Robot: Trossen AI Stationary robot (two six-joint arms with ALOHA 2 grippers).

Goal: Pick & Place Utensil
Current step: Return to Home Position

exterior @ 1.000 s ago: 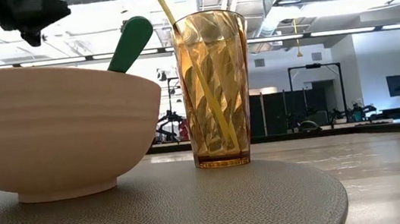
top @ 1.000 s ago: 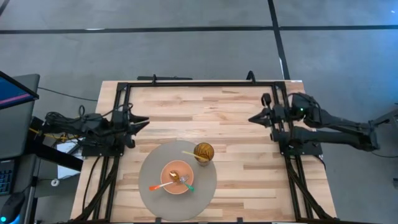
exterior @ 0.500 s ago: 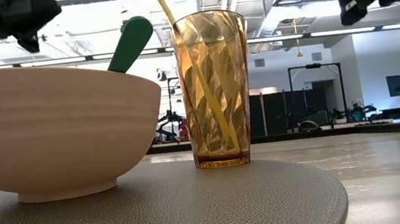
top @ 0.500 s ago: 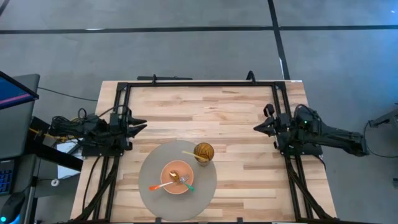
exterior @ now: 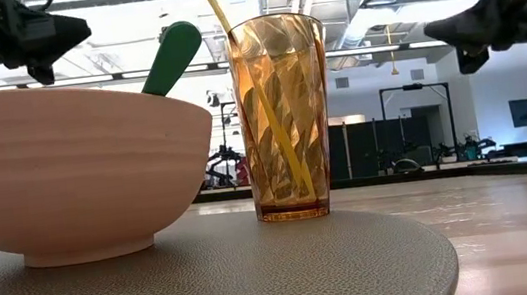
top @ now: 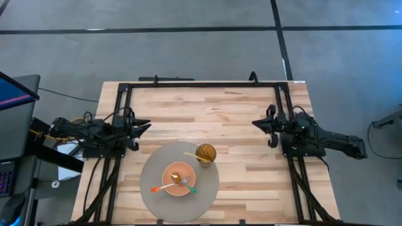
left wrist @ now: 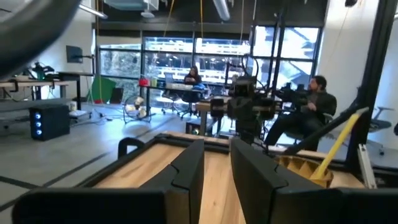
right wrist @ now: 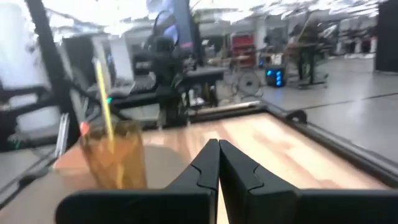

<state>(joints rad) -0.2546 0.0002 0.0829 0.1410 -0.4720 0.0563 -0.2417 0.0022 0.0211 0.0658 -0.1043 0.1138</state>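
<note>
Right arm's folded back more. Its claw (top: pixel 254 122) is pressed together, the left claw (top: pixel 146 125) slightly spread, both well apart from the cup (top: pixel 205 152).

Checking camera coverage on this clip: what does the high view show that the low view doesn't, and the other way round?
Only the high view: the whole wooden table, the full round outline of the gray mat, and an orange-handled utensil in the orange bowl. Only the low view: the room behind and the ribbed wall of the brown cup. Both: bowl, green spoon, cup holding the yellow straw, mat, plus the left gripper and right gripper at the table's sides.
</note>
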